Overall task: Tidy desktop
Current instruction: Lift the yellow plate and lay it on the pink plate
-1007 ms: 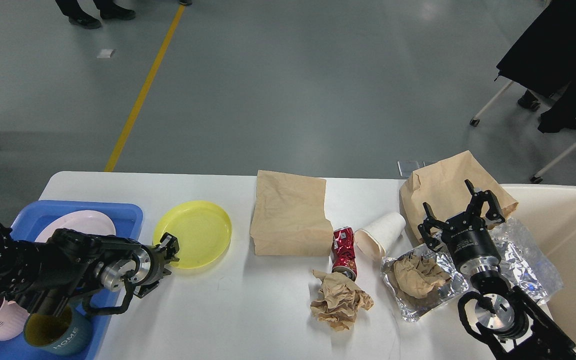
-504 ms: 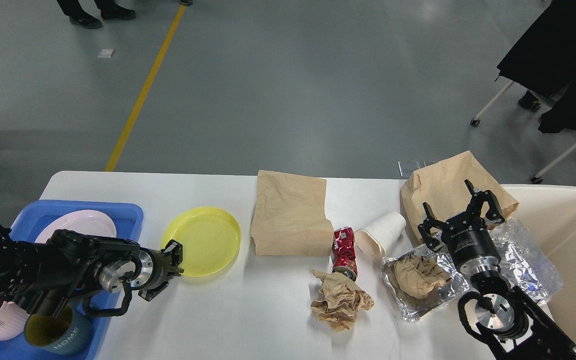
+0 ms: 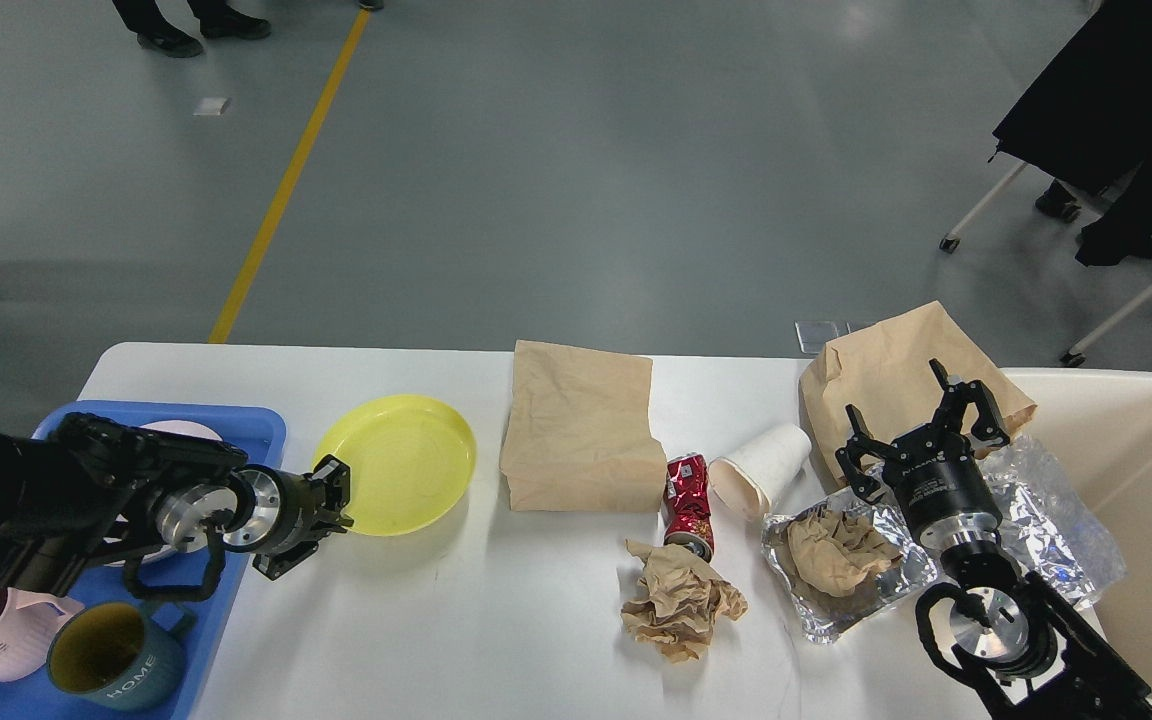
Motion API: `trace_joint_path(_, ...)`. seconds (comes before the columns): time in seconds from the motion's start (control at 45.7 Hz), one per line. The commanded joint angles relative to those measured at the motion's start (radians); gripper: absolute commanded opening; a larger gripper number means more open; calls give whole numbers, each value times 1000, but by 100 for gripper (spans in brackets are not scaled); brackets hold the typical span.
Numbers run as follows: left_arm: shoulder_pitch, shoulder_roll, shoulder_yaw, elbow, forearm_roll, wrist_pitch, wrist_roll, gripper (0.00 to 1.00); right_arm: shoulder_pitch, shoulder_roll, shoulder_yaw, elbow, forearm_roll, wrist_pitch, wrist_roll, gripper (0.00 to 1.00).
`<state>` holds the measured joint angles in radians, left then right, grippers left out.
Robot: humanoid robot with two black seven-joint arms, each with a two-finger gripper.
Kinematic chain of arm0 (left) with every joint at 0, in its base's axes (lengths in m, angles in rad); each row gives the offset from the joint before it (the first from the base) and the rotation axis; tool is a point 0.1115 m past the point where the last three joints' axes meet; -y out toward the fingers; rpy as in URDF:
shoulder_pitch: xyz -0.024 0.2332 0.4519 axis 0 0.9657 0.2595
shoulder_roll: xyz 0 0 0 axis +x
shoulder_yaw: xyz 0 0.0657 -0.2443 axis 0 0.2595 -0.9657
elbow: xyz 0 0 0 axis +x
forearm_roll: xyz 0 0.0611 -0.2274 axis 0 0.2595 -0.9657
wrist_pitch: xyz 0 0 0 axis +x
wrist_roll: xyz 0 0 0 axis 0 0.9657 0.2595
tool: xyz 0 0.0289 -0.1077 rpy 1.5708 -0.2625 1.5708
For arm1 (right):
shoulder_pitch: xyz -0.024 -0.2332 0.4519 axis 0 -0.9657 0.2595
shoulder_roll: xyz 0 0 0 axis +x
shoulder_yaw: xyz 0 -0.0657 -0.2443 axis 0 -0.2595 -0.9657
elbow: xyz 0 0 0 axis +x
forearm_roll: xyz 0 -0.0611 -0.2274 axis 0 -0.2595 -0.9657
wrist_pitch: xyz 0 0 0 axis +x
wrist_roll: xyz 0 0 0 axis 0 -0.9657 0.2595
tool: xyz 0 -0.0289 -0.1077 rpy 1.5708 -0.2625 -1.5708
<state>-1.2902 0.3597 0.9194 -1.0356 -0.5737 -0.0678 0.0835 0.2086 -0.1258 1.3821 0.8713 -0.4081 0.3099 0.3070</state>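
Desktop (image 3: 456, 620) spans the near view, stiff, smooth and fixed, so it is cleared item by item rather than held; the plate (image 3: 398, 462) on its left part looks light, rigid and slick, best taken at the rim. Left gripper (image 3: 334, 495) is clenched on the plate's near-left rim, while the right gripper (image 3: 921, 430) hangs released over the foil (image 3: 841, 570). Against a second ago, the plate sits tilted and shifted right, the left arm raised; right arm unchanged.
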Motion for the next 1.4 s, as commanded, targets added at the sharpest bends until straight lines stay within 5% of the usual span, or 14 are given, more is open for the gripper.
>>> trace_joint_path(0.0, -127, 41, 81, -130, 0, 0, -1, 0, 0, 0, 0, 0, 0, 0, 0, 100)
trace_joint_path(0.394, -633, 127, 335, -529, 0, -4, -13, 0, 0, 0, 0, -1, 0, 0, 0, 100)
trace_joint_path(0.569, -669, 157, 386, -532, 2, -67, -18, 0, 0, 0, 0, -1, 0, 0, 0, 100)
trace_joint_path(0.722, -600, 238, 414, -426, 12, -196, -15, 0, 0, 0, 0, -1, 0, 0, 0, 100)
trace_joint_path(0.898, -495, 298, 489, -169, 14, -378, -5, 0, 0, 0, 0, 0, 0, 0, 0, 100)
trace_joint_path(1.204, -247, 352, 460, 172, 18, -472, 13, 0, 0, -2, 0, 0, 0, 0, 0, 100)
trace_joint_path(1.379, -22, 358, 259, 354, 60, -464, 71, 0, 0, -2, 0, 0, 0, 0, 0, 100)
